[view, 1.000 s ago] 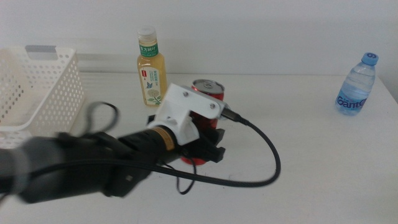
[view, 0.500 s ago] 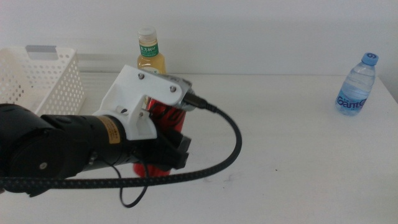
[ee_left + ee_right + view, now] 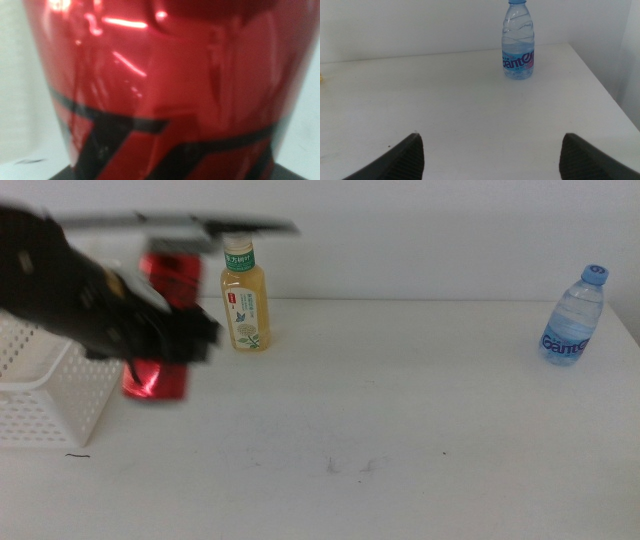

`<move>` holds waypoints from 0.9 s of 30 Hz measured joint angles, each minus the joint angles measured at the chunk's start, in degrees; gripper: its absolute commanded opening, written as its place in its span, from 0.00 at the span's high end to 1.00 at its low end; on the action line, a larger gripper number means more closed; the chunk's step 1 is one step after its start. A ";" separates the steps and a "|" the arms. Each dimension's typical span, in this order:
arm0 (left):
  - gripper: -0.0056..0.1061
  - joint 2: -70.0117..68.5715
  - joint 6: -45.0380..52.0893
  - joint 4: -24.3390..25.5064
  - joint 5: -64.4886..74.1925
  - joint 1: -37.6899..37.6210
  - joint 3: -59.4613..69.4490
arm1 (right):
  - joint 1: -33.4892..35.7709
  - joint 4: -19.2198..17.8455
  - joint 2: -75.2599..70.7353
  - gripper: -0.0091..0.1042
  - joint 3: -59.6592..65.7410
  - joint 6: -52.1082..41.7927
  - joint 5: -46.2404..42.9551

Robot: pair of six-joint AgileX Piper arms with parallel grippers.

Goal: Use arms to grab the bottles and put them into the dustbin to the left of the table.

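Observation:
My left gripper [image 3: 165, 340] is shut on the slim red soda can [image 3: 160, 325] and holds it in the air at the left, beside the right wall of the white dustbin [image 3: 40, 395]; the arm is motion-blurred. The can fills the left wrist view [image 3: 165, 85]. The yellow tea bottle [image 3: 244, 298] stands upright at the back of the table [image 3: 400, 420]. The clear blue-capped water bottle [image 3: 574, 316] stands at the far right and shows in the right wrist view [image 3: 518, 42]. My right gripper [image 3: 487, 150] is open and empty, well short of the water bottle.
The dustbin sits at the table's left edge, partly hidden by my left arm. A white wall runs behind the table. Faint scuff marks [image 3: 350, 465] lie on the tabletop near the front middle.
My left arm has lifted the red can and swung it left, from the table's middle to beside the dustbin. The tea bottle is uncovered. The water bottle has not moved.

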 measured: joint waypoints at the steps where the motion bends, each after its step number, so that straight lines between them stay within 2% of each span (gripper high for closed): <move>1: 0.96 1.16 0.00 0.00 2.60 2.21 -2.21 | 0.00 0.00 0.00 0.12 0.00 0.00 0.00; 4: 0.96 5.93 0.32 0.00 9.85 10.01 -10.21 | 0.00 0.00 0.00 0.12 0.00 0.00 0.00; 8: 0.96 13.25 5.69 0.34 19.89 19.59 -20.68 | 0.00 0.00 0.00 0.12 0.00 0.00 0.00; 13: 0.96 21.08 13.52 0.46 23.95 27.30 -30.56 | 0.00 0.00 0.00 0.12 0.00 0.00 0.00; 20: 0.96 30.29 21.53 0.26 23.95 31.98 -39.91 | 0.00 0.00 0.00 0.12 0.00 0.00 0.00; 27: 0.96 35.82 24.65 0.11 22.84 32.20 -40.70 | 0.00 0.00 0.00 0.12 0.00 0.00 0.00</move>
